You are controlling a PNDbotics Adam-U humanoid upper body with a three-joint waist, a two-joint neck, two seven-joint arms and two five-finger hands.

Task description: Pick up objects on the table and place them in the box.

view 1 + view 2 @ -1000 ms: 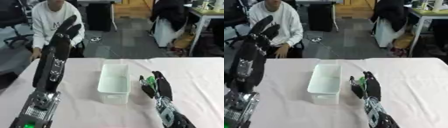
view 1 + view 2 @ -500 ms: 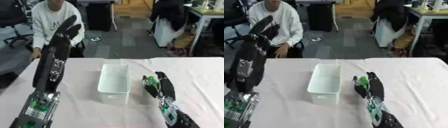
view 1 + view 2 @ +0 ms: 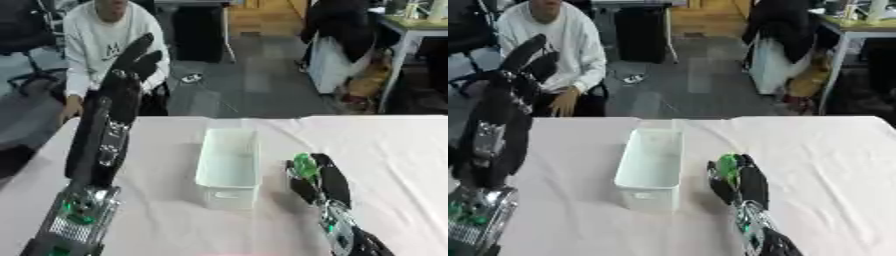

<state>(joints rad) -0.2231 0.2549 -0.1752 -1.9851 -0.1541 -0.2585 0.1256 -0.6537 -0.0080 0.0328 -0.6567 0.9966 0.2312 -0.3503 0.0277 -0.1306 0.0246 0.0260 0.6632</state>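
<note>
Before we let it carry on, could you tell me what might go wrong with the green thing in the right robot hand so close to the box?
1. The right robot hand holds a small green object beside the white box, not over it; released now, it would likely land on the table.
2. Swinging inward at this height, the hand might knock the box's near wall and shift it.
3. The left robot hand is raised open; lowering it might clip the box.

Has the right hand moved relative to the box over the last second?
Yes. The right hand, curled round a green thing, has edged slightly right, away from the box, and still sits beside it.
</note>
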